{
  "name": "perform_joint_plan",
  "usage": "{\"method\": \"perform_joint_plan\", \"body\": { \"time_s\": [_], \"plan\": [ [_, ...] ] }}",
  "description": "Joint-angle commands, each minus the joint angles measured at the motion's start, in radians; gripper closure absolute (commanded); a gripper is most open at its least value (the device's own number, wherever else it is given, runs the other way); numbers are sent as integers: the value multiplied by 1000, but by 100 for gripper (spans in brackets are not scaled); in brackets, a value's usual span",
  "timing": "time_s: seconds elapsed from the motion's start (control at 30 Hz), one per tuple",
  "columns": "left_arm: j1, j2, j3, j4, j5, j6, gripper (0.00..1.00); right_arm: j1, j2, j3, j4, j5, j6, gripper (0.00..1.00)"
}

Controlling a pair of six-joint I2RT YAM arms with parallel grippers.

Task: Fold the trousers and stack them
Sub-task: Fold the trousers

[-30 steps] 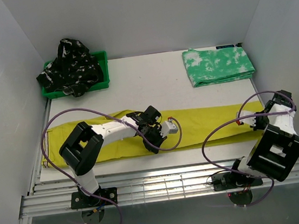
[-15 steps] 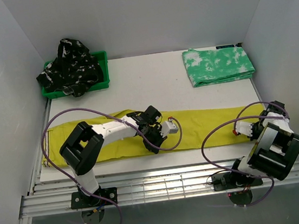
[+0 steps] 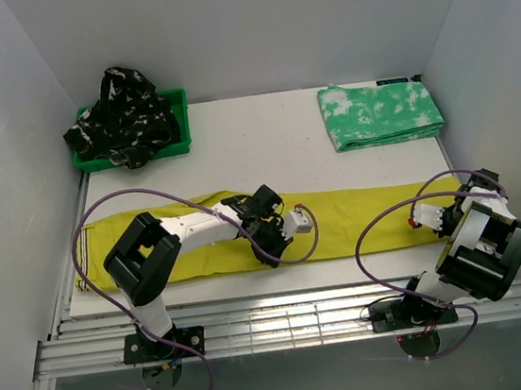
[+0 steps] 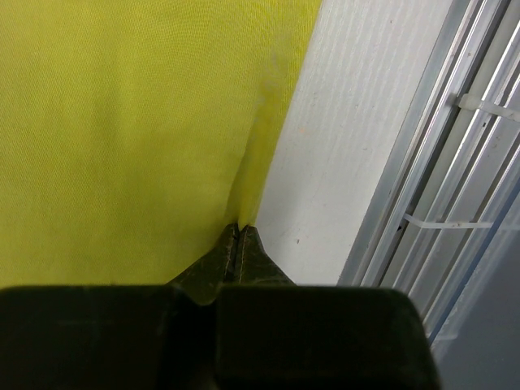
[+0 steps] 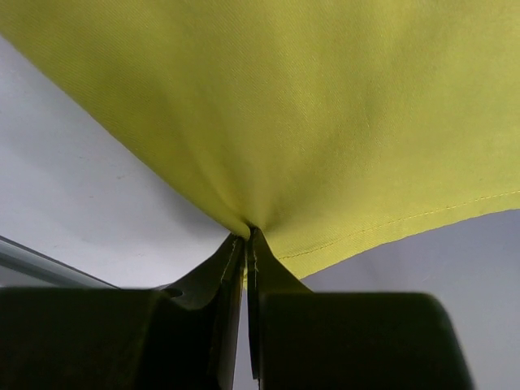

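The mustard-yellow trousers (image 3: 338, 209) lie stretched from 9 to 3 o'clock along the near tabletop (image 3: 255, 148). The left gripper (image 4: 241, 232) pinches their near edge mid-length; the right gripper (image 5: 247, 236) pinches the 3 o'clock end. Soft, light cloth will likely sag, so edge holds suit.

The yellow trousers (image 4: 122, 122) are soft, matt cloth with a fine weave. The white table (image 4: 325, 162) looks smooth and dull. The green bin (image 3: 180, 124) is plastic. The rails (image 4: 455, 146) are pale metal.
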Motion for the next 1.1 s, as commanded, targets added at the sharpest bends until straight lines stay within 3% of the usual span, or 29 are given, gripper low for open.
{"method": "perform_joint_plan", "body": {
  "time_s": [0.0,0.13,0.2,0.3,0.37,0.47,0.5,0.63,0.7,0.83,0.97,1.07],
  "plan": [
    [1,8,-57,-73,-60,11,100,-10,11,30,40,28,-15,92],
    [2,-12,-42,-96,-42,19,89,-9,37,-13,86,58,-27,92],
    [12,-67,-25,-125,-2,24,72,-9,45,-19,95,71,-30,92],
    [42,-174,1,-177,50,38,56,-9,59,-10,86,78,-19,92],
    [79,-226,18,-220,91,48,51,-9,65,-4,73,85,-16,92],
    [223,-297,56,-349,140,109,43,-9,68,-8,72,91,-15,92],
    [324,-315,73,-415,156,131,40,-9,69,-8,69,92,-16,92],
    [556,-306,84,-592,116,306,40,-7,62,-13,69,100,-27,90],
    [689,-303,68,-630,75,362,41,-5,60,3,61,100,-25,85],
    [872,-283,-23,-626,-91,447,44,2,52,110,-55,74,26,45],
    [941,-286,-155,-494,-230,461,44,22,74,310,-280,-38,131,27],
    [941,-274,-224,-417,-241,452,45,67,109,478,-483,-146,241,23]
  ]
}}
